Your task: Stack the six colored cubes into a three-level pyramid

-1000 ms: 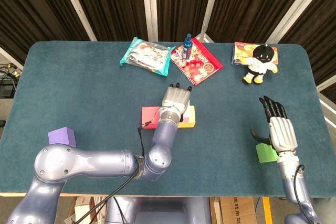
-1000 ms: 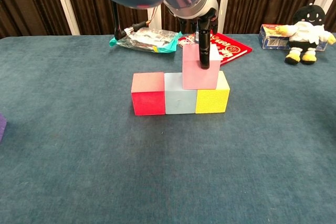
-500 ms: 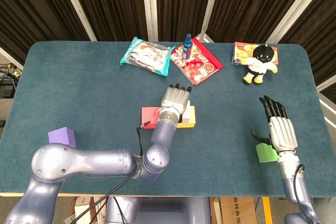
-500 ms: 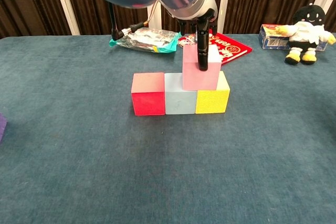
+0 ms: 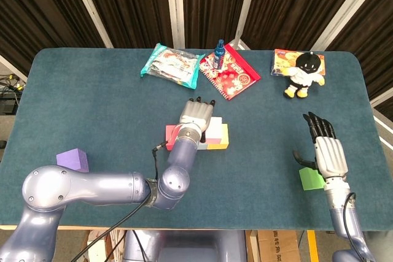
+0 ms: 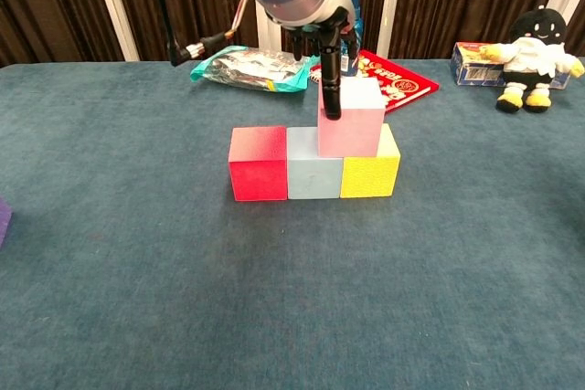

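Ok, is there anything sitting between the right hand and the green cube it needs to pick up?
Nothing visible does. The right hand hangs open right beside the green cube, near the table's front right edge. Only bare cloth shows around them. The plush toy lies well behind.

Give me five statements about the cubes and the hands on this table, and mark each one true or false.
1. The pink cube sits on the bottom row, over the light blue cube and the yellow cube. True.
2. The red cube has a cube on top of it. False: its top is bare.
3. The purple cube is part of the stack. False: it lies alone near the table's left edge.
4. The green cube lies by the right hand. True.
5. The right hand holds the green cube. False: that hand is open, fingers spread, holding nothing.
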Controlling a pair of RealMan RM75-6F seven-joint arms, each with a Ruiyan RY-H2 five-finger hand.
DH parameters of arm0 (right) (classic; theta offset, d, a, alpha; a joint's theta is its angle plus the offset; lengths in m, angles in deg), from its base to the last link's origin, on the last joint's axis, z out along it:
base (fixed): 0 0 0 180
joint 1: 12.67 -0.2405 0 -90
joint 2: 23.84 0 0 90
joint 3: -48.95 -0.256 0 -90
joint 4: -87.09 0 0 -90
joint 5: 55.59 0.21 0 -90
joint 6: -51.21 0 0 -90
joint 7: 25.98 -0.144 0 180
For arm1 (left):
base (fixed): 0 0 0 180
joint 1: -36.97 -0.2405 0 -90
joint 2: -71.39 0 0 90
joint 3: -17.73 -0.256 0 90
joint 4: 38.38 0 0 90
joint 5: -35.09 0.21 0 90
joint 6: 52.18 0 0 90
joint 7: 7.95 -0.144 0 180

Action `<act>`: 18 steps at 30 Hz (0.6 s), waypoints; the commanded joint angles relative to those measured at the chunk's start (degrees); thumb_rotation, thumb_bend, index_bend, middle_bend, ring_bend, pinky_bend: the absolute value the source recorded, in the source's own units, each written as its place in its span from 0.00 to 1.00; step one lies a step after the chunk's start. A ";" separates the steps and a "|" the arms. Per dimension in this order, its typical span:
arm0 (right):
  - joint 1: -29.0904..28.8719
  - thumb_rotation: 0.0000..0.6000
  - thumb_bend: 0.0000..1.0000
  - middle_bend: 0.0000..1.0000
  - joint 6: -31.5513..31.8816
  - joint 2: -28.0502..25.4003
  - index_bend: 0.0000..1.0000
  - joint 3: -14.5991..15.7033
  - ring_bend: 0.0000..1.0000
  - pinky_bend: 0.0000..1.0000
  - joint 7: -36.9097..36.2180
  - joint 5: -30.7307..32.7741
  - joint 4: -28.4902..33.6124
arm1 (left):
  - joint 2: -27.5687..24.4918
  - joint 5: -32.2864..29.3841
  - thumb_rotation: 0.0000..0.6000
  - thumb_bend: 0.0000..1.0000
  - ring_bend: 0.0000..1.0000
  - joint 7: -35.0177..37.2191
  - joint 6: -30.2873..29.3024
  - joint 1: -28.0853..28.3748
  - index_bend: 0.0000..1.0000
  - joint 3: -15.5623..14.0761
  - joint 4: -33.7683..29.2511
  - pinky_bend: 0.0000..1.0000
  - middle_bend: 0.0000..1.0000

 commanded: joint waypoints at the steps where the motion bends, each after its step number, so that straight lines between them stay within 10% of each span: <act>1: 0.00 1.00 0.33 0.00 0.02 0.00 0.00 -0.01 0.00 0.00 0.06 0.01 0.05 | -0.36 -0.30 1.00 0.20 0.05 0.07 0.09 -0.41 0.00 -0.20 -0.43 0.11 0.20; 18: 0.04 1.00 0.33 0.00 0.06 -0.05 0.00 0.07 0.00 0.00 0.12 -0.12 0.26 | -1.37 -0.21 1.00 0.20 0.05 1.37 1.24 -1.26 0.00 -0.77 -2.39 0.11 0.23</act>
